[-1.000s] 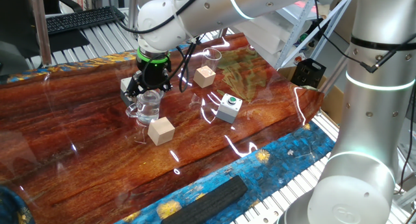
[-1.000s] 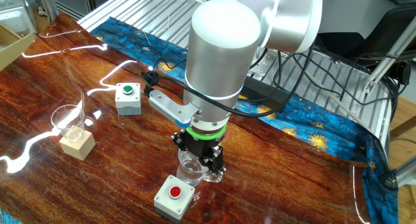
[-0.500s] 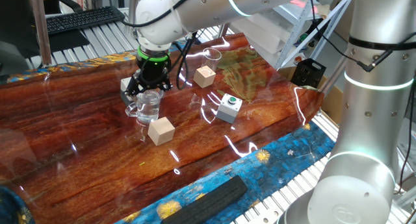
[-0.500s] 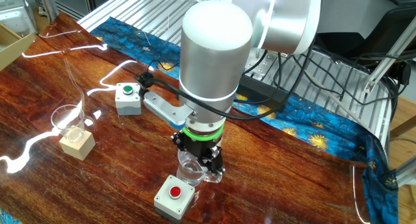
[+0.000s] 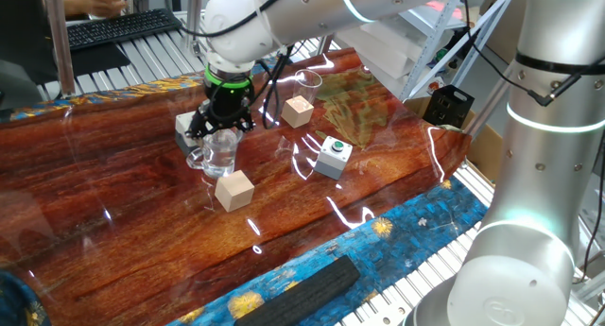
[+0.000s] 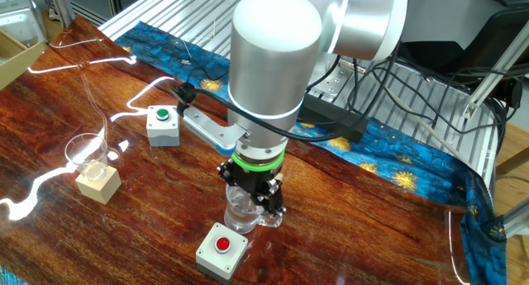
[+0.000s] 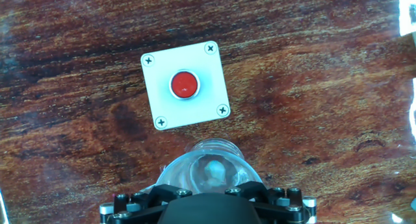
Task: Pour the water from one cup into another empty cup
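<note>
My gripper [image 5: 220, 128] is shut on the clear glass mug [image 5: 218, 154], gripping its rim from above, with the handle toward the left. The mug also shows in the other fixed view [image 6: 240, 212] under the gripper [image 6: 252, 194], and in the hand view [image 7: 209, 167] just ahead of the gripper [image 7: 208, 199]. It stays upright, at or just above the table; I cannot tell which. The water in it is hard to make out. The smaller empty cup [image 5: 307, 80] stands at the far side, on top of a wooden cube [image 5: 298, 111]; in the other fixed view it [image 6: 86, 152] is far left.
A red-button box [image 6: 221, 250] [image 7: 185, 85] sits right next to the mug. A green-button box [image 5: 333, 156] [image 6: 163, 125] stands mid-table. A second wooden cube [image 5: 234, 189] lies in front of the mug. A black bar [image 5: 307, 286] lies on the blue cloth.
The gripper with the mug has shifted slightly up and toward the far side, and the wrist has turned a little. Nothing else on the table has moved.
</note>
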Controlling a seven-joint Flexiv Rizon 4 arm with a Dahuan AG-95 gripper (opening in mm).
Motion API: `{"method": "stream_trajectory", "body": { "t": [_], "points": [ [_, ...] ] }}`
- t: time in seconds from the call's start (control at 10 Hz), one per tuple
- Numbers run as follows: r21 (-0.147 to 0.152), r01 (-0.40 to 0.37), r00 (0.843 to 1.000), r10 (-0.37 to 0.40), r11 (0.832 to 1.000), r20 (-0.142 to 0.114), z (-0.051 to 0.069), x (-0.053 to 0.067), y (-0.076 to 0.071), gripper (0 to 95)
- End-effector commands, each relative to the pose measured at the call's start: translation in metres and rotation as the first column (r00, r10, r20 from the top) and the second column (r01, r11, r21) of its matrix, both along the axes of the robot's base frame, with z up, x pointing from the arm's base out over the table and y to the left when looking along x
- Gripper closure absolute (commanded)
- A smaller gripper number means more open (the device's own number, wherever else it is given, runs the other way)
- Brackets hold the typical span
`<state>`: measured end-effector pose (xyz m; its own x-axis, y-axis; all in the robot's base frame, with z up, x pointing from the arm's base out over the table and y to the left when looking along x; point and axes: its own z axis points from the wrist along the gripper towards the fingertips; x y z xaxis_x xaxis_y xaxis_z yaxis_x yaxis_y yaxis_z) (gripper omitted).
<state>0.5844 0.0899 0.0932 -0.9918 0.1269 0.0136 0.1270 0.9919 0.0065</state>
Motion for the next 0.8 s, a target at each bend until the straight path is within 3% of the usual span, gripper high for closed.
{"method": "stream_trajectory", "body": {
  "t": [0.1, 0.8],
  "points": [
    [-0.002, 0.012, 1.0, -0.012, 1.0, 0.01, 0.005, -0.005, -0.004, 95.0],
    [-0.003, 0.055, 0.999, -0.055, 0.998, 0.001, 0.02, -0.016, -0.02, 95.0]
  ]
}}
